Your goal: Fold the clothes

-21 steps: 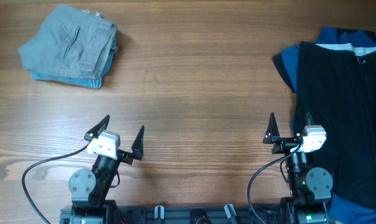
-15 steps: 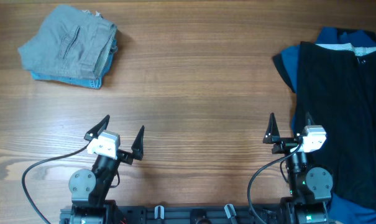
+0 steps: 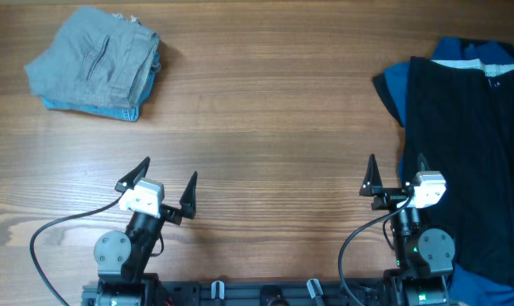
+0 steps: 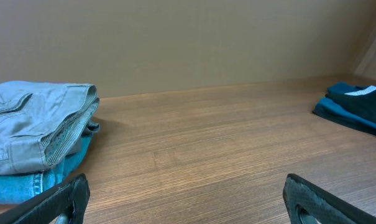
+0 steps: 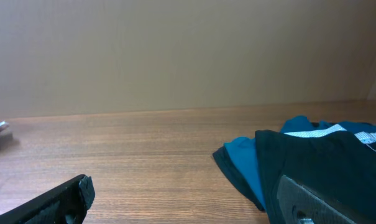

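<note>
The black shorts (image 3: pixel 469 161) lie spread at the right side of the table, pale waistband (image 3: pixel 482 65) at the far end, on top of a bright blue shirt (image 3: pixel 395 89). They also show in the right wrist view (image 5: pixel 337 168). My right gripper (image 3: pixel 395 176) is open and empty near the front edge, its right finger over the shorts' left edge; it is wide open in its own view (image 5: pixel 188 202). My left gripper (image 3: pixel 166 181) is open and empty over bare wood at the front left, also wide open in its own view (image 4: pixel 188 202).
A folded grey-and-light-blue denim garment (image 3: pixel 95 64) sits at the far left, also in the left wrist view (image 4: pixel 32 130). The blue shirt pokes out past the shorts (image 5: pixel 247 165). Arm bases and cables (image 3: pixel 265 289) line the front edge. A plain wall stands behind the table.
</note>
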Controlling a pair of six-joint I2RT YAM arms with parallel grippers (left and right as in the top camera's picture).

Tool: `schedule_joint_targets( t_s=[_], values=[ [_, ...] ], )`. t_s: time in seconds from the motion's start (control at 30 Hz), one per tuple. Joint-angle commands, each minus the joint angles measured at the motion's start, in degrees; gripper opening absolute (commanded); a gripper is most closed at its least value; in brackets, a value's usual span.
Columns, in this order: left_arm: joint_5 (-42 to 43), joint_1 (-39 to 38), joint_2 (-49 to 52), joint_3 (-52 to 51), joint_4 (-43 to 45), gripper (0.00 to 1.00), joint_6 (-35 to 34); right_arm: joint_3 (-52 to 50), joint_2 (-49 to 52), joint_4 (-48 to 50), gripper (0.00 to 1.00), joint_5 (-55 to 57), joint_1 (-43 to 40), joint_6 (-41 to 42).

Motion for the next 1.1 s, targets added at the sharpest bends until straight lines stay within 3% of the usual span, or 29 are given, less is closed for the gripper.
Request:
schedule_joint_targets(
  t_s=[0.0,0.43,0.57,0.6,0.77,0.9,1.07],
  values=[
    [0.3,-0.3,-0.4,-0.3,0.0,1.0,-0.3,-0.1,0.3,0.2,1.0,-0.9,-0.1,0.8],
    [0.3,-0.3,-0.4,-0.3,0.6,1.0,1.6,-0.1,0.3,1.8,1.0,-2.9,-0.1,0.9],
    [0.3,0.1,-0.4,0.7,17.4,1.0,0.8,2.6,0.3,12.7,1.0,-8.2,-0.1,0.8],
    [0.3,0.1,-0.4,2.2,16.7,1.0,-0.3,4.6,0.5,12.3,1.0,-8.2,-0.1,0.7],
    [-0.6,0.1,7.2,16.8,1.6,1.0,-0.3,20.7,12.1,1.9,1.0,-8.2,-0.1,-0.7],
    [-1.6,0.1,24.0,33.2,-12.6,1.0,-0.3,42.6,35.4,-16.4,1.0,-9.6,-0.1,0.8],
    [-1.6,0.1,49.0,58.0,-35.0,1.0,-0.4,78.4,69.4,-45.2,1.0,-11.8,-1.4,-1.1]
  ],
)
